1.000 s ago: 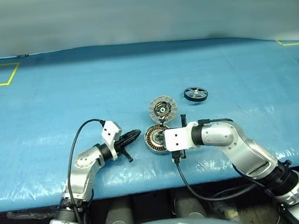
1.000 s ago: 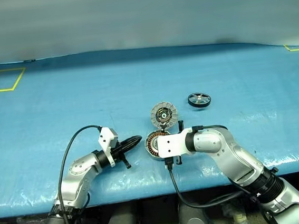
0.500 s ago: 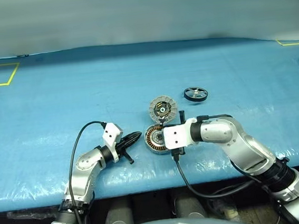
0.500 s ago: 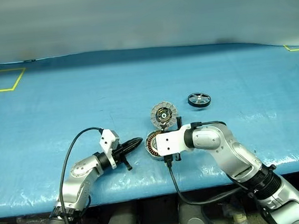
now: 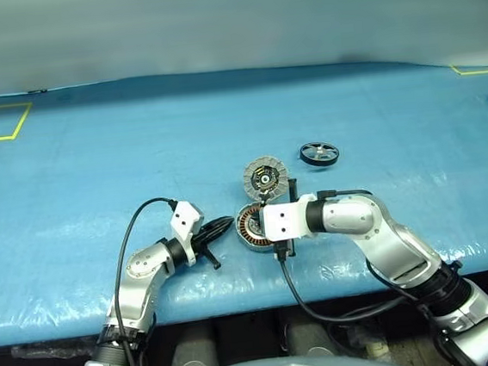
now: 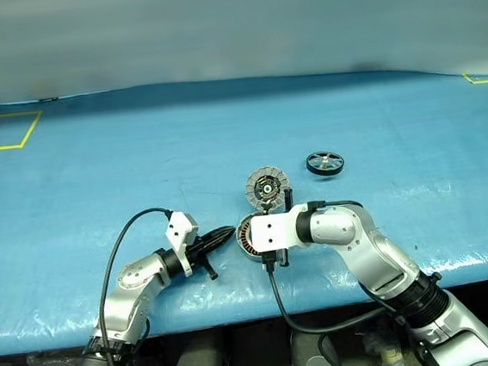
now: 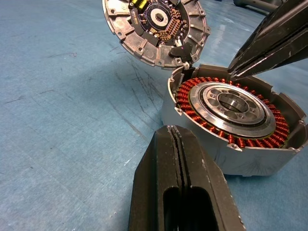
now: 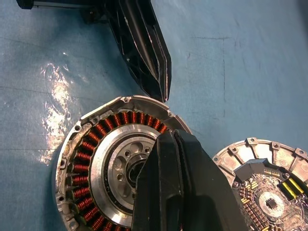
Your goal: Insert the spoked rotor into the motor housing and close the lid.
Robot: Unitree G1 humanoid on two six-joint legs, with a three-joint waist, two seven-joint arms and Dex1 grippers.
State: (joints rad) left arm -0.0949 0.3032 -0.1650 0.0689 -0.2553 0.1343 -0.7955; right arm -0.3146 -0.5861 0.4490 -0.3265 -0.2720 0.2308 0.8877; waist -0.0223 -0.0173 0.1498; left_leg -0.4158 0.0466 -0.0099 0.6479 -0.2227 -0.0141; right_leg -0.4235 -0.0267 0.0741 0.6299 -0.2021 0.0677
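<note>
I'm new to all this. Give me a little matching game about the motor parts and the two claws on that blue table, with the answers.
Things:
1. spoked rotor
2. motor housing
3. lid
4. left gripper

Places or states:
A. shut, tip just beside the housing's wall
B. open, copper windings showing, right gripper shut above it
C. apart from the rest, farther back on the blue table
D. just behind the housing, its ribbed face with the circuit showing

Pairs: 1-C, 2-B, 3-D, 4-A
</note>
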